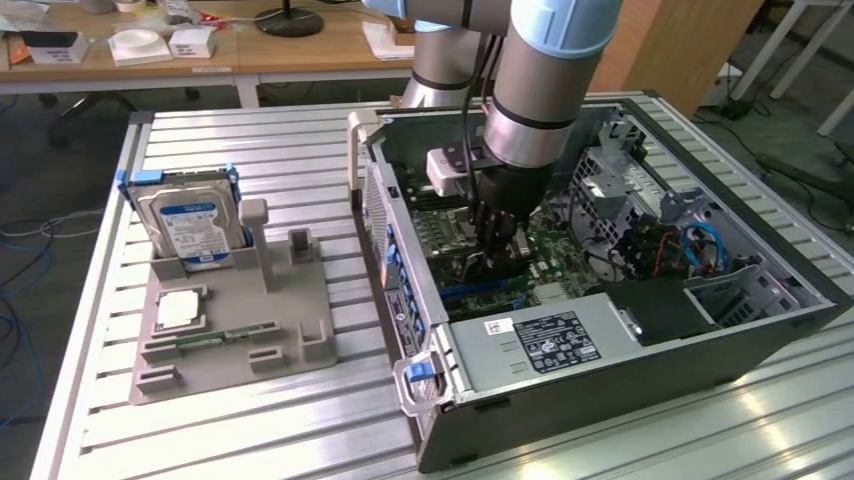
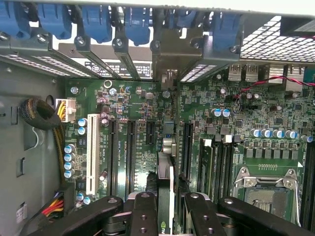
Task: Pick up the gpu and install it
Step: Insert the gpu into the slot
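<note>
Green motherboard (image 2: pixel 246 115), black fingers (image 2: pixel 142 214), silver hard drive (image 1: pixel 183 190) with blue-white label (image 1: pixel 194 230)

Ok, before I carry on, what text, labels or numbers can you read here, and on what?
None can be read.
Blue-and-white label on the boxy silver hard drive: too small.
Black-and-white sticker on the silver power supply box: blurred.
White print on the green motherboard: too small.
White sticker above the motherboard's slots: blurred.
Green mark on the thin dark circuit card in the pincer: unreadable.
</note>
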Controlling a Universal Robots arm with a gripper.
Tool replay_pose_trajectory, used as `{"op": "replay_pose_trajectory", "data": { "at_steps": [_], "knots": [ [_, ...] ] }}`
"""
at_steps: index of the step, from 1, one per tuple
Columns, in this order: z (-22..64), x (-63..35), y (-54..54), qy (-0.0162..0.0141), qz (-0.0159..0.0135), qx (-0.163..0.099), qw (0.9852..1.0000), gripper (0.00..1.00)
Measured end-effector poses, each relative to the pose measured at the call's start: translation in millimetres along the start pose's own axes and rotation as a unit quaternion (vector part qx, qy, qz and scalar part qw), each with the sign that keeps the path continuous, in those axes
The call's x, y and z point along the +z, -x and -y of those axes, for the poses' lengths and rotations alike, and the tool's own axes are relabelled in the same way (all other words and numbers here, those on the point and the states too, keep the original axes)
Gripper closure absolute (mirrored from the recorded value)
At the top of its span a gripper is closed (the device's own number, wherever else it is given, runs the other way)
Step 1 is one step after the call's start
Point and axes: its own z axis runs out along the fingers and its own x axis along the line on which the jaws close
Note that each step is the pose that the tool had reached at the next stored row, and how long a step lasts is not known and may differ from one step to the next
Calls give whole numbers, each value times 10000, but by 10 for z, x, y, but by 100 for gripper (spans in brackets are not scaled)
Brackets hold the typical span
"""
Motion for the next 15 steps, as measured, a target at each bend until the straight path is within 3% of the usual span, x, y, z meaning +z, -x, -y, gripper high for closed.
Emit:
{"op": "replay_pose_trajectory", "data": {
  "at_steps": [15],
  "knots": [
    [0,15,0,0,1,0,10000,74]
  ]
}}
